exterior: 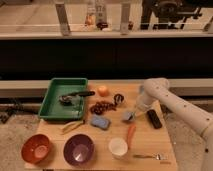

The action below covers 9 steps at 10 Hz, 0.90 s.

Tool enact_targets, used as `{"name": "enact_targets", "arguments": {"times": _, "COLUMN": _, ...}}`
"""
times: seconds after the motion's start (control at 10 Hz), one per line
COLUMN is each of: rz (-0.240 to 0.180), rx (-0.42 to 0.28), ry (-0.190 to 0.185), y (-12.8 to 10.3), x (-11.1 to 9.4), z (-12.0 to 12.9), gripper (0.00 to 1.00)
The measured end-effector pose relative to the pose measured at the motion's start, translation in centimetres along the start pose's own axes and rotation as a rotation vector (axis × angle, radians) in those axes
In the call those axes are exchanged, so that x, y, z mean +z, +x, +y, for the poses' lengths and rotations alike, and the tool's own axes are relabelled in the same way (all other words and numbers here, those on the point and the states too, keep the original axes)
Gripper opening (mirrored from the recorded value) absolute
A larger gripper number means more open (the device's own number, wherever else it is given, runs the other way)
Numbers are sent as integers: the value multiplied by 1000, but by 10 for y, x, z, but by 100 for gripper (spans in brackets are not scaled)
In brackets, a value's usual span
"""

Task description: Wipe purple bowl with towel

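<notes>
The purple bowl stands empty near the table's front edge, left of centre. A blue folded pad, perhaps the towel, lies flat behind it in the middle of the table. My gripper hangs from the white arm and is low over the table, right of the blue pad and well behind and to the right of the bowl. A greyish shape sits at its tip; I cannot tell whether that is part of the gripper or a thing on the table.
An orange-red bowl stands left of the purple one. A green tray with a dark tool is at the back left. An orange, grapes, white cup, carrot, black block and spoon are spread around.
</notes>
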Motion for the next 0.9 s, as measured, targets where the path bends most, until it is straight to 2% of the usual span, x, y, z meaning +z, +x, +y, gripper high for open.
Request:
{"name": "enact_targets", "arguments": {"times": 0.1, "rz": -50, "rx": -13, "ry": 58, "y": 1, "x": -23, "z": -1, "gripper": 0}}
{"name": "enact_targets", "arguments": {"times": 0.3, "rz": -170, "rx": -76, "ry": 130, "y": -8, "x": -53, "z": -2, "gripper": 0}}
{"name": "enact_targets", "arguments": {"times": 0.4, "rz": -189, "rx": -110, "ry": 135, "y": -16, "x": -59, "z": -4, "gripper": 0}}
{"name": "enact_targets", "arguments": {"times": 0.6, "rz": -191, "rx": -189, "ry": 120, "y": -42, "x": -50, "z": -8, "gripper": 0}}
{"name": "enact_targets", "arguments": {"times": 0.9, "rz": -137, "rx": -345, "ry": 70, "y": -108, "x": -21, "z": -24, "gripper": 0}}
